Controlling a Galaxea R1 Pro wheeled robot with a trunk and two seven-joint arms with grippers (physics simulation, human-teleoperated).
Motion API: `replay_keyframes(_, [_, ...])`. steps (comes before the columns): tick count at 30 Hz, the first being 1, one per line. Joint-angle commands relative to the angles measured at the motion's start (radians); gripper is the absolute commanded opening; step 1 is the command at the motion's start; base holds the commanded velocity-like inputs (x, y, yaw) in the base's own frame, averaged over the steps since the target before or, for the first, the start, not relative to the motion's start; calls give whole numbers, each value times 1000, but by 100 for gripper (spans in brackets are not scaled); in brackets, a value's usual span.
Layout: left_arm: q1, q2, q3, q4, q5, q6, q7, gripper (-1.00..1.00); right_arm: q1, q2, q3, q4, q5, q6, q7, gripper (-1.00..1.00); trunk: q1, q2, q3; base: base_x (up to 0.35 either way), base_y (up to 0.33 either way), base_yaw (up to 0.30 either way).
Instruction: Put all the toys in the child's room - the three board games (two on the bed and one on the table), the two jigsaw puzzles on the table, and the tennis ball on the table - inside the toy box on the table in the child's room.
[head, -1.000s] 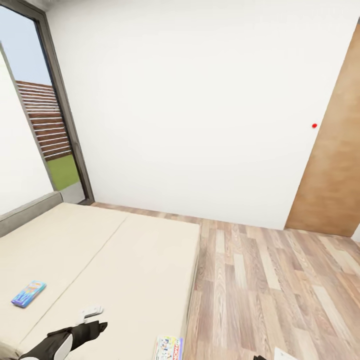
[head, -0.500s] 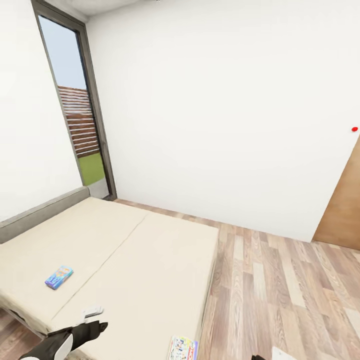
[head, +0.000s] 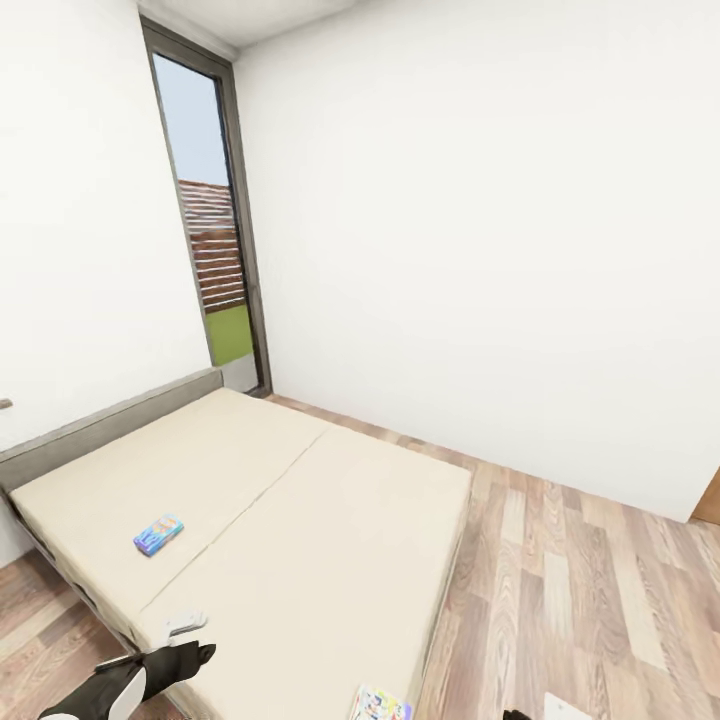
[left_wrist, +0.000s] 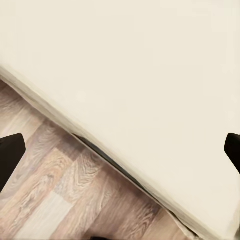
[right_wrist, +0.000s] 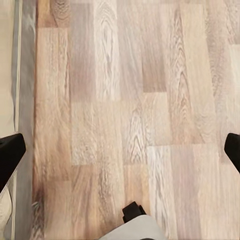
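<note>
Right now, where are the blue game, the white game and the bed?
blue game (head: 158, 534): head view, middle of its top face.
white game (head: 381, 705): head view, visible top face at the picture's lower edge.
bed (head: 330, 540): head view, bare mattress.

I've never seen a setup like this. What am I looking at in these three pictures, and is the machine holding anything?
It is a simulated two-armed robot on wheels. The big picture comes from its head camera: a bed with a small blue board game on the mattress and a white one near the mattress's near edge. The left gripper shows low in the picture. The other two pictures come from cameras by each gripper: the left gripper hangs over the bed's edge, the right gripper over the wood floor. Both are open and hold nothing.
</note>
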Motion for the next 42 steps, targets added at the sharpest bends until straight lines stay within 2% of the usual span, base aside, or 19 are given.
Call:
replay_keyframes(1, [0,0,6,-1,4,9,-4,100,0,-2,6,-2,-4,5,-8,100,1,-1,0,95,-194,282])
replay_keyframes(11, [0,0,6,-1,4,9,-4,100,0,-2,7,-2,-4,5,-7,100,1,-1,6,62,-118,270])
replay_keyframes(24, [1,0,6,-1,4,9,-4,100,0,-2,8,-2,-4,5,-7,100,1,-1,7,3,-57,54])
replay_keyframes(36, [1,0,6,-1,4,9,-4,100,0,-3,8,-2,-4,5,-6,100,1,-1,7,0,-112,246])
replay_keyframes(42, [1,0,6,-1,3,9,-4,100,0,-3,8,-2,-3,5,-6,100,1,-1,7,0,-93,81])
